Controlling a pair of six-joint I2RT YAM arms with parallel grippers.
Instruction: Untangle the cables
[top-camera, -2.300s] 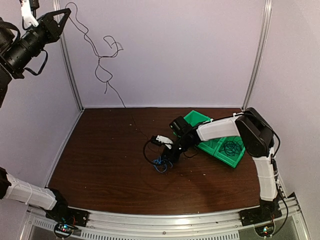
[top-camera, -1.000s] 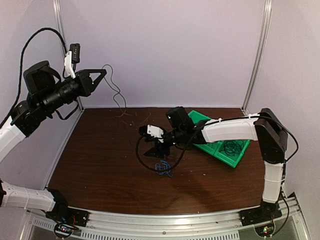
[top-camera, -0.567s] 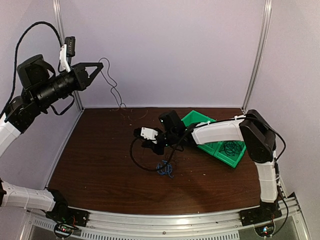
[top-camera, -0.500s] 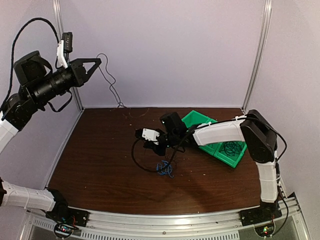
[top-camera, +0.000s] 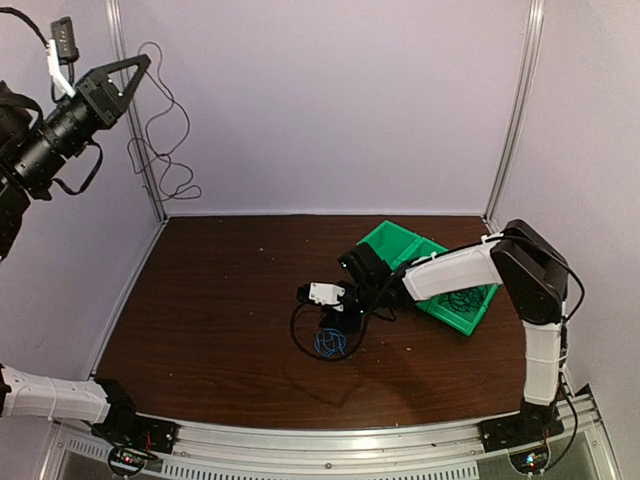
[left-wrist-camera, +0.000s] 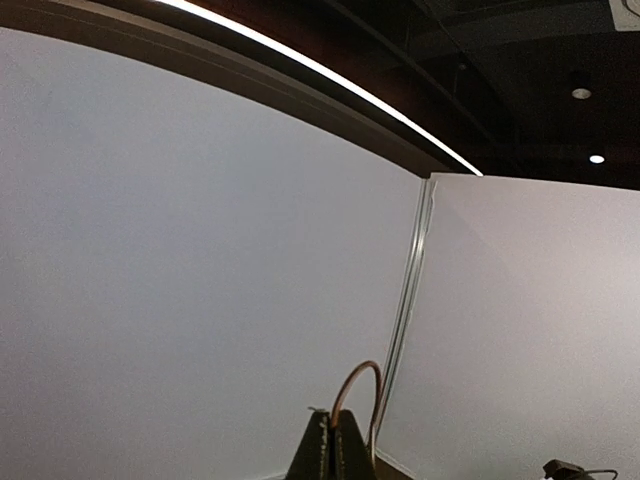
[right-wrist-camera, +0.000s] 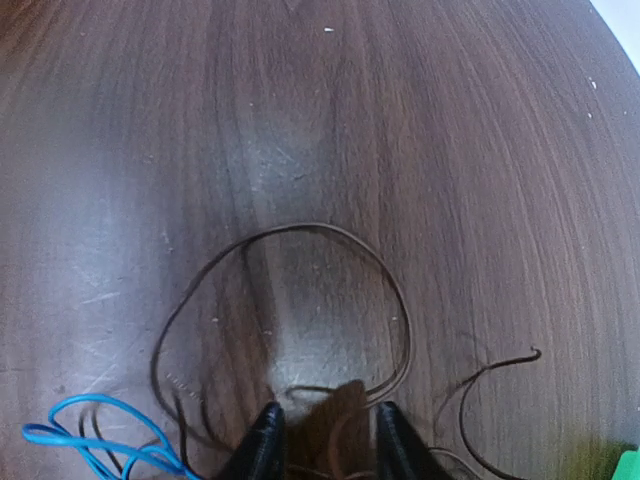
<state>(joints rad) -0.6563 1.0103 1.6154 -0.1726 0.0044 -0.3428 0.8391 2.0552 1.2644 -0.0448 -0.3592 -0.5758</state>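
My left gripper is raised high at the far left and shut on a thin dark cable that hangs in loops beside the left corner post. In the left wrist view its fingertips pinch a small arch of that cable. My right gripper is open, low over the table. A black cable loop lies on the wood ahead of its fingers, with strands running between them. A bright blue cable lies coiled just beside it, at the lower left of the right wrist view.
A green tray with coiled dark cables inside stands at the right, behind the right arm. Metal corner posts stand at the back left and back right. Purple walls enclose the brown table.
My left arm has moved down a little with the thin cable, which now hangs clear of the table. My right gripper is about where it was, near the blue cable.
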